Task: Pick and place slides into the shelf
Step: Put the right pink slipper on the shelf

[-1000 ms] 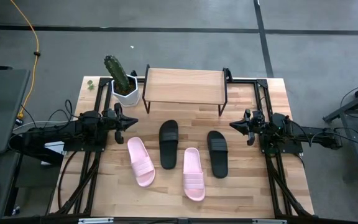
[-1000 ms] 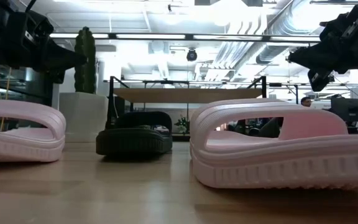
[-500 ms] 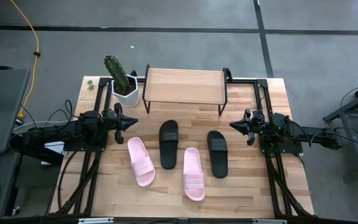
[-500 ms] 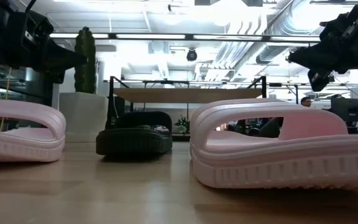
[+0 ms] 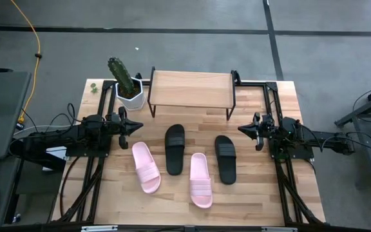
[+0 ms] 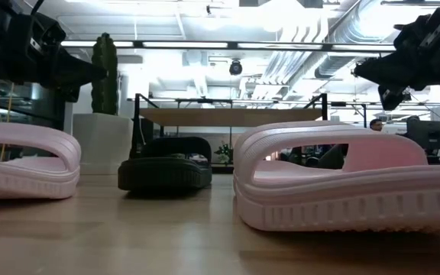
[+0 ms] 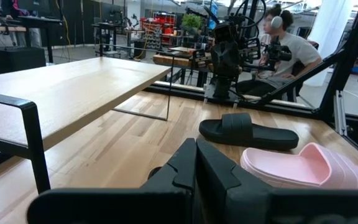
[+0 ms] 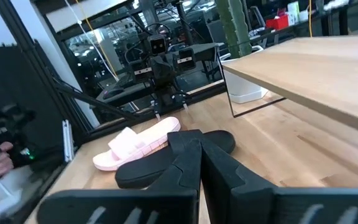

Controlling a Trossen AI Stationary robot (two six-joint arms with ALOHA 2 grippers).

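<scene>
The table point(image 5: 250, 193) carries the shelf point(image 5: 190, 89), which stands between the two grippers and beyond their tips. Four slides lie between them, nearer the front — a pink slide point(image 5: 145, 167) and a black slide point(image 5: 174, 149) toward the left gripper point(image 5: 138, 126), a second pink slide point(image 5: 200, 180) and a second black slide point(image 5: 225, 158) toward the right gripper point(image 5: 241, 129). Both grippers hover with fingers pressed together, holding nothing.

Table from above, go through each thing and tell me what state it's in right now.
Left pink slide: flat on table, untouched.
Right pink slide: flat on table.
Left black slide: flat, before shelf.
Right black slide: flat on table.
Shelf: top bare.
Left gripper: shut, empty.
Right gripper: shut, empty.
</scene>
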